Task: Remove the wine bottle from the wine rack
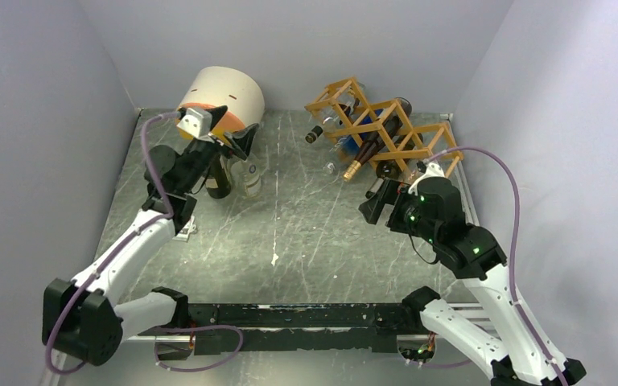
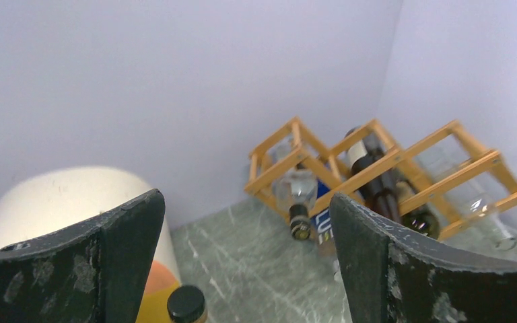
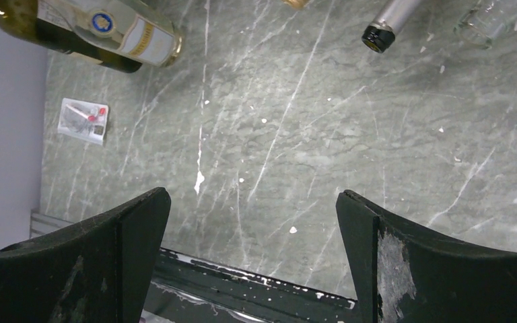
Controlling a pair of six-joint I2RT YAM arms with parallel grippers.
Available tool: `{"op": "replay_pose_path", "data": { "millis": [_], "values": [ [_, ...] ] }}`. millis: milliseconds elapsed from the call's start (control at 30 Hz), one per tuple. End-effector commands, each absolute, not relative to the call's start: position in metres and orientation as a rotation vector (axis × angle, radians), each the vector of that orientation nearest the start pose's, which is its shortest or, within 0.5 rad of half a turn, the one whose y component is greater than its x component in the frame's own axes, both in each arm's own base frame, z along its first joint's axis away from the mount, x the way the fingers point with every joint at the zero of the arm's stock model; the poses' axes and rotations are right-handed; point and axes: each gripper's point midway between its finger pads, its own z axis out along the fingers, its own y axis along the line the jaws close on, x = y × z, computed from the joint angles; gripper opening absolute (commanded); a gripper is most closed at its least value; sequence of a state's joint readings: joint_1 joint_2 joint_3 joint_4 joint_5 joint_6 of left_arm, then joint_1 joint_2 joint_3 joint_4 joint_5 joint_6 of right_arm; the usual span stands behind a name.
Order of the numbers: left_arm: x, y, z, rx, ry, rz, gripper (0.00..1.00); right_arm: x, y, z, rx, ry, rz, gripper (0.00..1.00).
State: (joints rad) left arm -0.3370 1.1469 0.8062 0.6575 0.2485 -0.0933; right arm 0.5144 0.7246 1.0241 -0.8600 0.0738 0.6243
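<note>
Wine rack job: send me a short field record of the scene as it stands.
wine rack: far right of the table, several bottles lying in its cells
left gripper: open, above an upright dark bottle beside the cream and orange cylinder
right gripper: open, empty, at the rack's near side
off the rack: dark bottle and a clear bottle, standing together

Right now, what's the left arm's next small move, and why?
Probably lift the left gripper straight up, clear of the dark bottle. Its jaws stand open with the bottle's top just below them. The bottle stands upright on the table beside the cream cylinder, apparently off the wine rack already. Rising first should avoid tipping it.
</note>
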Motion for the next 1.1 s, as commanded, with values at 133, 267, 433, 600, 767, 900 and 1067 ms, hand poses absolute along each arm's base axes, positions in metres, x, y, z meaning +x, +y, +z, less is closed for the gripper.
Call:
{"op": "replay_pose_path", "data": {
  "millis": [133, 267, 433, 600, 767, 900, 1067],
  "values": [
    [0.318, -0.192, 0.424, 0.491, 1.038, -0.61, 0.89, 0.21, 0.111, 0.244, 0.256, 2.187, 0.466, 0.99],
    [0.317, -0.197, 0.425, 0.477, 1.05, -0.651, 0.86, 0.226, 0.102, 0.244, 0.281, 2.167, 0.365, 0.99],
    [0.311, -0.206, 0.427, 0.518, 1.041, -0.687, 0.85, 0.253, 0.077, 0.244, 0.295, 2.194, 0.071, 1.0],
    [0.308, -0.209, 0.427, 0.531, 1.033, -0.708, 0.87, 0.28, 0.075, 0.235, 0.266, 2.232, 0.06, 1.0],
    [0.304, -0.218, 0.425, 0.535, 1.036, -0.786, 0.89, 0.297, 0.043, 0.215, 0.454, 2.213, 0.093, 1.0],
    [0.298, -0.228, 0.423, 0.517, 1.031, -0.901, 0.88, 0.302, 0.027, 0.205, 0.527, 2.155, 0.091, 1.0],
    [0.302, -0.236, 0.417, 0.494, 1.089, -0.93, 0.84, 0.315, 0.026, 0.195, 0.58, 2.12, 0.161, 0.93]
  ]
}}
